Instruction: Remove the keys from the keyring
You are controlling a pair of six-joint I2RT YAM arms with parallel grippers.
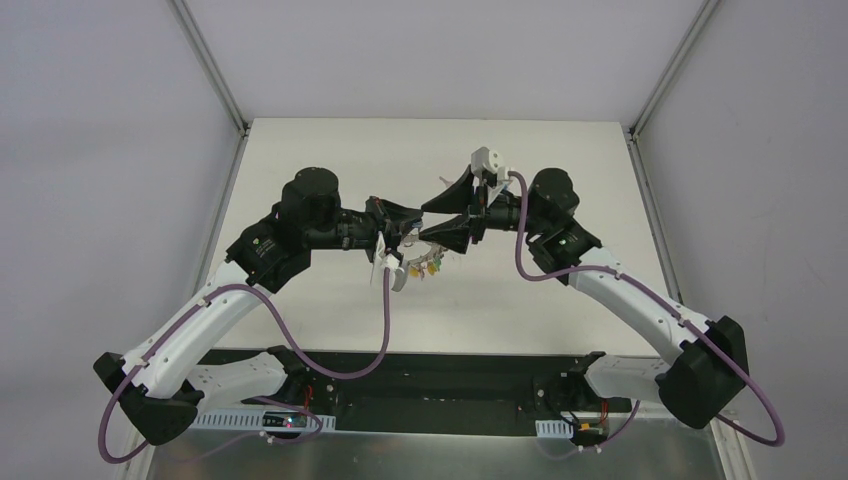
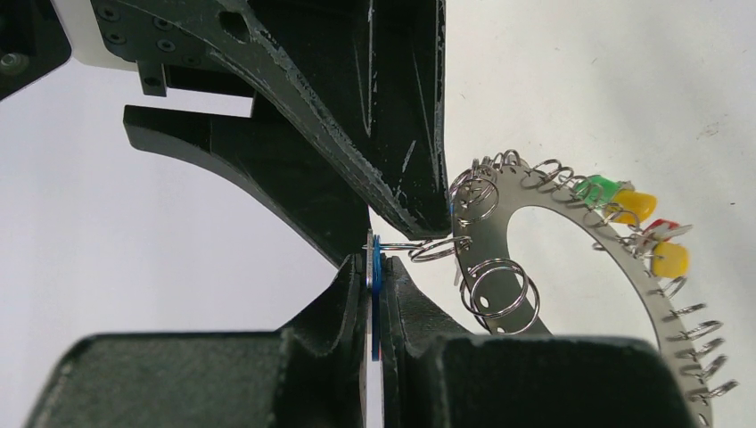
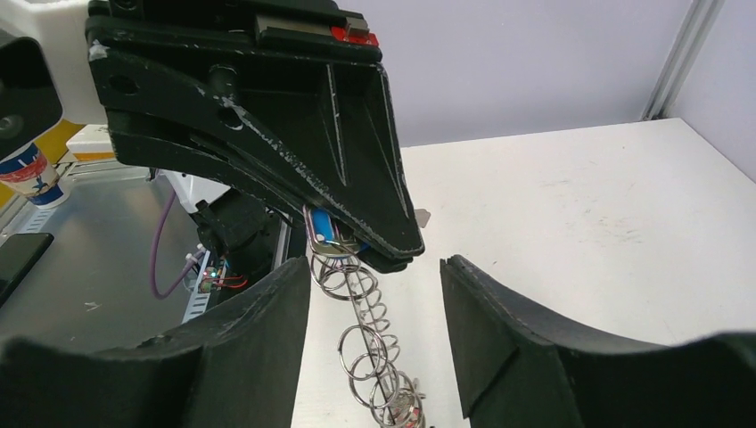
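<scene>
1. Pale grey walls (image 1: 100, 150) are seen around a matt white table (image 1: 560, 300).
2. At the table's centre, between the two arms, the keyring (image 2: 501, 216) is held up. It is a flat, grey, washer-like metal band with a wide hole. Thin wire split rings (image 2: 504, 294) are threaded along its rim.
3. Small oblong glossy plastic tags are clustered at about two o'clock on that rim: a green tag (image 2: 597, 187), a yellow tag (image 2: 635, 205), a red tag (image 2: 661, 226) and a second yellow tag (image 2: 669, 260).
4. The left gripper (image 2: 374, 276), of scratched black plastic, is clenched on a blue-tagged key (image 2: 375, 254). This key is linked by a split ring to the keyring's nine o'clock edge.
5. The right gripper (image 3: 374, 267) is spread wide and nothing is grasped. Its fingers (image 3: 258, 330) are set at nine and three o'clock of the edge-on keyring; contact cannot be judged.
</scene>
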